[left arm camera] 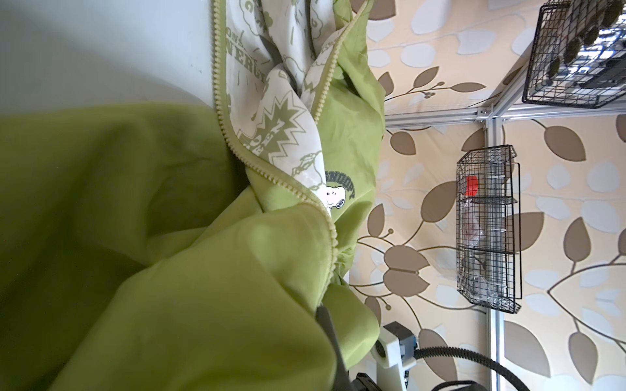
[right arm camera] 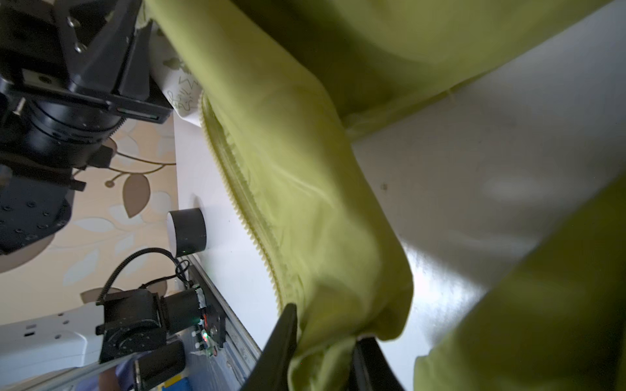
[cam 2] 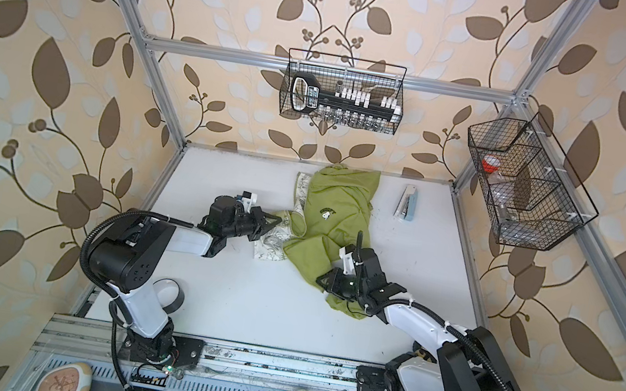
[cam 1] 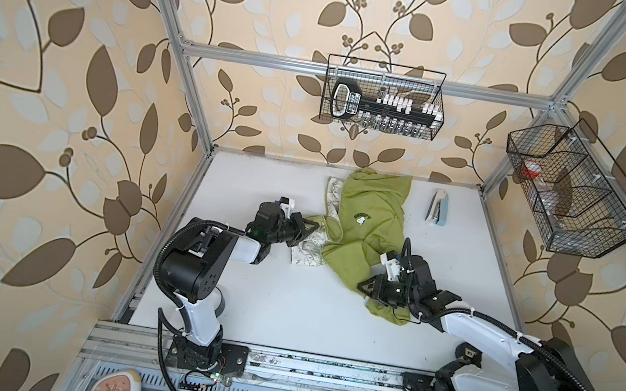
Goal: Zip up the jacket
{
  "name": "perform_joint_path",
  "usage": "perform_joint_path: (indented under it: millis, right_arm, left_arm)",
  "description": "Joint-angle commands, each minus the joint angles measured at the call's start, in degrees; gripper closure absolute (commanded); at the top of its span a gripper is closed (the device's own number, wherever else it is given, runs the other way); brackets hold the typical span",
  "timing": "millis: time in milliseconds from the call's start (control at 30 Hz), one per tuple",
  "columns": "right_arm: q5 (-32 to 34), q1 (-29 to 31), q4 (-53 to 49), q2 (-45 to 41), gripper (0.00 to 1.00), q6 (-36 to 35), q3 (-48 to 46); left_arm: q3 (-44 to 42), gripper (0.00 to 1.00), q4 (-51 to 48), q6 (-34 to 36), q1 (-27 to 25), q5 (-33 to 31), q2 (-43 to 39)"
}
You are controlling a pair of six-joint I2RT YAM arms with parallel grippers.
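Gripping the jacket (cam 1: 373, 214), left hand (cam 1: 310, 227), right hand (right arm camera: 323, 352) opening, zipper teeth (left arm camera: 219, 108) only in wrist views

I read the jacket (cam 1: 373, 214) as lime-green all over, its zipper teeth (right arm camera: 250, 220) a paler yellow-green. Its lining (left arm camera: 271, 84) is cream with olive cartoon print and lettering, and the chest logo (left arm camera: 337, 194) is a white dog under dark arched letters. Table (cam 1: 265, 303) plain white; wallpaper (cam 1: 46, 81) beige with brown and pale grey leaves; wire baskets (cam 1: 384, 98) black — one red cap (cam 2: 490, 163) inside.
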Motion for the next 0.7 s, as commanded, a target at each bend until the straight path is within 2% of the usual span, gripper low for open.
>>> perform_joint_path:
  millis: [0,67,333,367,400,667]
  right_arm:
    - [1.98,0.33,4.12,0.84,0.67,3.37,-2.40]
    - [1.66,0.41,6.79,1.68,0.63,4.72,-3.70]
    - [1.88,0.16,13.64,0.84,0.19,7.01,-7.80]
    - [1.91,0.02,13.93,0.45,0.03,7.03,-8.11]
    - [1.92,-0.13,14.15,0.15,0.00,7.00,-8.31]
    - [-1.19,-0.79,17.57,0.90,0.00,6.70,-9.03]
  left_arm:
    - [-0.64,1.00,1.29,1.02,-0.40,1.15,-2.56]
    - [-0.62,1.00,1.12,1.09,-0.40,1.22,-2.75]
    - [-0.71,1.00,0.41,1.36,-0.42,1.13,-3.37]
    - [-0.67,1.00,0.41,1.36,-0.40,1.12,-3.31]
    - [-0.66,1.00,0.41,1.36,-0.41,1.13,-3.28]
    - [-0.67,1.00,0.41,1.19,-0.40,0.87,-3.10]
